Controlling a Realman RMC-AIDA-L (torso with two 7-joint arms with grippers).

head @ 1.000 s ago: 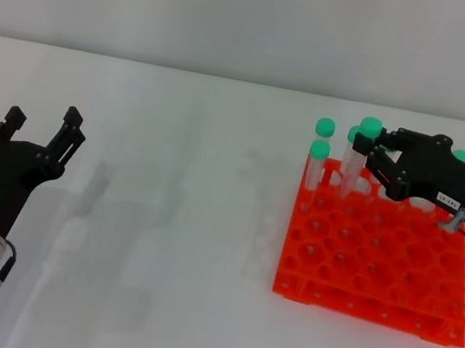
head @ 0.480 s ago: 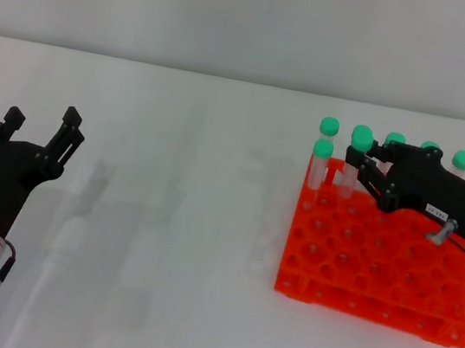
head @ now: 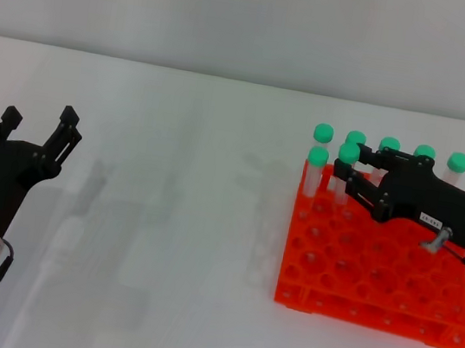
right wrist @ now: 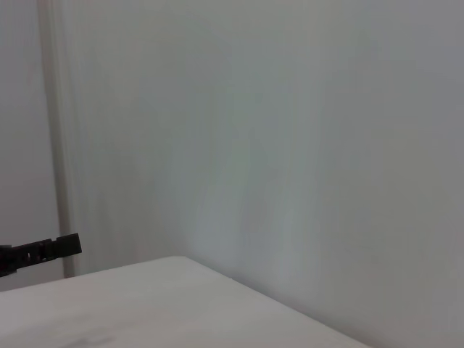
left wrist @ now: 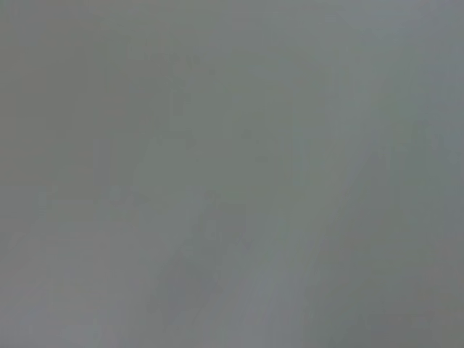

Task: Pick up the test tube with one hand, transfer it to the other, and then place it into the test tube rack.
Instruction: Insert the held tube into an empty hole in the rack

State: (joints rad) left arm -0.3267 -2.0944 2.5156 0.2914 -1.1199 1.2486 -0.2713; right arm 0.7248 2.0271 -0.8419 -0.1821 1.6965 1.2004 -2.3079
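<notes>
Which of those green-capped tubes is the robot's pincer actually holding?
The slim clear green-capped tube second in the rack's second row, between the right pincer's fingers; the others stand free.

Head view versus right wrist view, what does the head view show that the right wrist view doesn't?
Only the head view shows the test tube rack with several green-capped tubes standing along its far side, and the right tool shut on the test tube, whose lower end sits in a rack hole. It also shows the whole open left tool, low on the left, apart from the rack. Only the right wrist view shows a plain pale wall filling most of the picture, plus a small black part at one edge that cannot be identified. Both show the white table.
</notes>
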